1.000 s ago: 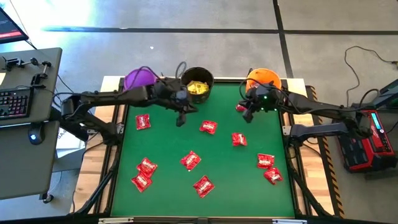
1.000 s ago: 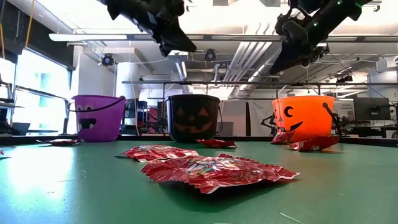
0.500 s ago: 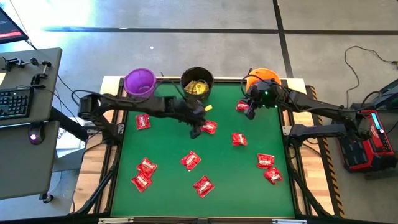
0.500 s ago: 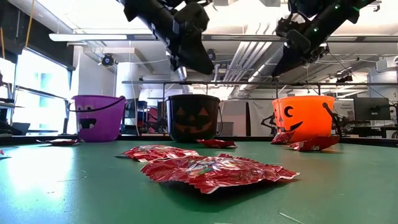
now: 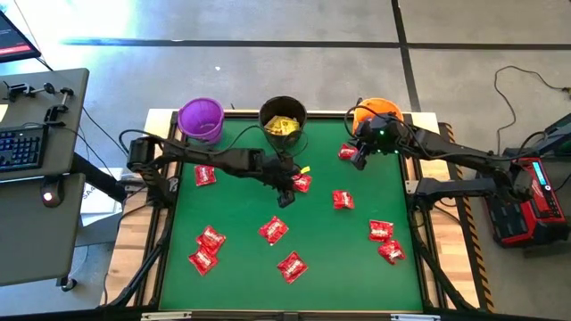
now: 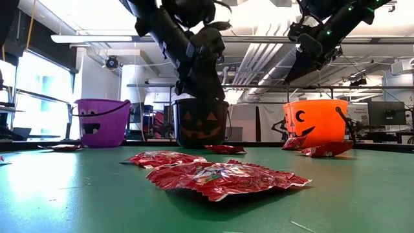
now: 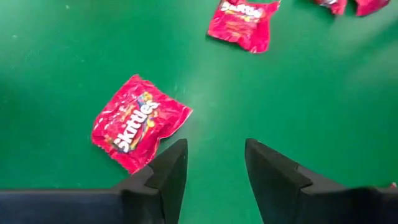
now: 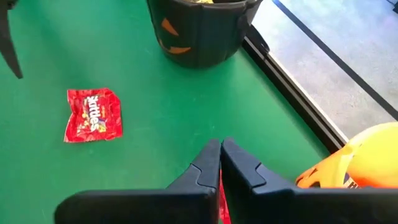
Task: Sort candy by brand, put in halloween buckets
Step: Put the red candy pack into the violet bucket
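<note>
Left pincer (image 7: 214, 180) hovers with fingers apart beside a red Skittles packet (image 7: 138, 121) on the green surface (image 7: 298, 93); light, crinkly, slippery, so probably best pinched mid-packet.

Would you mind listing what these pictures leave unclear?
- Purple bucket: contents, too small in the high view; its wall hides them in the low view.
- Orange bucket: contents, the right arm covers it from above.
- Right gripper: shut and empty, with something red on the table beyond it; the right wrist view's bottom edge cuts it off.
</note>
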`<state>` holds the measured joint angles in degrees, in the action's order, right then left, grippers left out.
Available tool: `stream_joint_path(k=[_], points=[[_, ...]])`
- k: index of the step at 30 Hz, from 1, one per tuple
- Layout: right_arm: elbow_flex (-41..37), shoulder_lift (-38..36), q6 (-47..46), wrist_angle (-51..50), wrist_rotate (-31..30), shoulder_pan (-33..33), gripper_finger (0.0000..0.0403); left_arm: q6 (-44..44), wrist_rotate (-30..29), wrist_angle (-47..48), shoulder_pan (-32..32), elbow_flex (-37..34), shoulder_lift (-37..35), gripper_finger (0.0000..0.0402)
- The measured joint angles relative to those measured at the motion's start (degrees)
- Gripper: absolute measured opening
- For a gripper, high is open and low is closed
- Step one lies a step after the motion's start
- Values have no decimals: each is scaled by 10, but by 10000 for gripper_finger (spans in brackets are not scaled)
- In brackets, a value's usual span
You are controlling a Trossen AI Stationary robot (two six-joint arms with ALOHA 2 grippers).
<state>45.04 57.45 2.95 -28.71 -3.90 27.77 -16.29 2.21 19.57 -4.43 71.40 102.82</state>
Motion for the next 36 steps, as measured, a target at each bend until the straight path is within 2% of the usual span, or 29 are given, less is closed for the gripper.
stream_joint_path(k=[4, 9, 17, 25, 36], points=[[0, 0, -8, 0, 0, 0, 0, -1, -16, 3, 1, 0, 8, 167], [0, 0, -15, 0, 0, 0, 0, 6, -79, 2, 8, 0, 11, 186], [0, 0, -1, 0, 0, 0, 0, 150, -167, -7, 27, -19, 25, 207], [1, 0, -5, 3, 0, 0, 0, 200, -163, -56, 30, -20, 67, 213], [1, 0, -4, 1, 0, 0, 0, 171, -164, -54, 10, -20, 124, 199]])
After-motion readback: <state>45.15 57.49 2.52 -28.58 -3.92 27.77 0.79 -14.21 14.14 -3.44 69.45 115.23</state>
